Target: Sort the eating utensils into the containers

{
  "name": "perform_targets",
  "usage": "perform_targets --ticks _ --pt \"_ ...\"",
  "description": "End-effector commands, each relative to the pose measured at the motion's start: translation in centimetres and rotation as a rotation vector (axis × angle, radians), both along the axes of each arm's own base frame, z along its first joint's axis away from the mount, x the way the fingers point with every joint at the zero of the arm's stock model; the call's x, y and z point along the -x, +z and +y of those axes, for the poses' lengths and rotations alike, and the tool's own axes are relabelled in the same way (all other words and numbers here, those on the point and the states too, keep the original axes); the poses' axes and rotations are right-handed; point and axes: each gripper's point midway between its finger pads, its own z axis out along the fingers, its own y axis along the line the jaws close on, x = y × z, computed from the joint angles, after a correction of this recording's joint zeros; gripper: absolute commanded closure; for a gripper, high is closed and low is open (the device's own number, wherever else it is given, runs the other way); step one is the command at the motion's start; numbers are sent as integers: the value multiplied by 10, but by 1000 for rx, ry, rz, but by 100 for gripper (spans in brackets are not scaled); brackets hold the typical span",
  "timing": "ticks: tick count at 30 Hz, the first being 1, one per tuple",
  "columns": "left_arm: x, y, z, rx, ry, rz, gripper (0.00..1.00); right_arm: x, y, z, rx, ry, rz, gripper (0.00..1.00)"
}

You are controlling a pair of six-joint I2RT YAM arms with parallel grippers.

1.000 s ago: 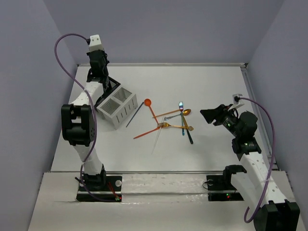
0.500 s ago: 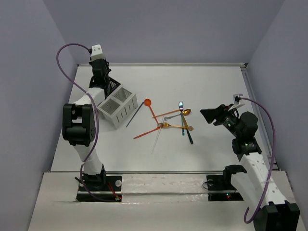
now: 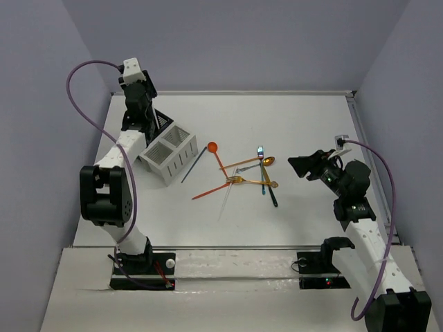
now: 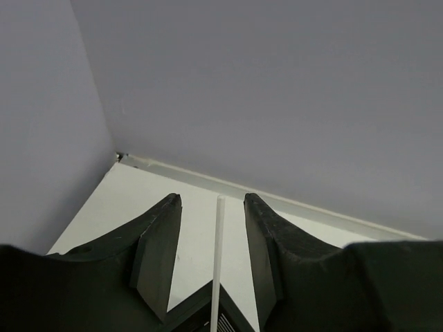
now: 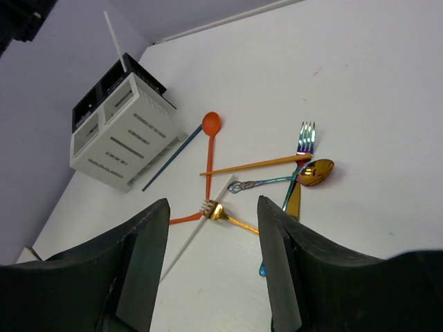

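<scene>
Since a second ago the left arm has swung its elbow toward the desk's left edge; the right arm and the loose cutlery lie as they did.

Top view: the left fingers [image 3: 142, 114] hang over the black slotted plastic caddy [image 3: 161, 122]. It stands against the white slotted plastic caddy [image 3: 168, 156], near the far-left corner of the desk [image 3: 304, 111]. At the desk's middle lies a crossed heap with a long orange plastic spoon [image 3: 214, 151], a gold metal fork [image 3: 239, 180] and other pieces. A dark slim stick [image 3: 194, 167] reaches from it toward the white caddy. The right fingers [image 3: 299, 166] hover between the heap and the right edge.

Left wrist view: the left fingers [image 4: 169, 214] stand parted. A thin white stick [image 4: 217, 256] rises between them with a gap on each side, touching neither.

Right wrist view: the right fingers [image 5: 154, 228] are spread wide with nothing between them. The thin white stick [image 5: 114, 40] juts up, slightly tilted, from the black caddy [image 5: 88, 105]; which compartment cannot be told. In the heap, an iridescent metal fork [image 5: 305, 135] lies beside a gold metal spoon [image 5: 315, 171], and an orange slim stick [image 5: 252, 165] crosses the orange spoon's handle.
</scene>
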Motion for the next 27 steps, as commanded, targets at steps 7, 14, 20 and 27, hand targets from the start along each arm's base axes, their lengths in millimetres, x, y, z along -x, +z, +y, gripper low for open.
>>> perform_targets --ticks 7,14,20,27 --pt "72 124 -91 179 -273 -177 47 -3 -9 26 63 92 52 48" --pt "155 124 -175 304 -555 -76 47 2 -43 75 254 223 144 48" --pt "241 84 -182 333 -716 55 39 8 -80 108 426 315 220 46" --pt "304 31 -142 349 -664 111 28 -2 -106 114 542 345 295 45"
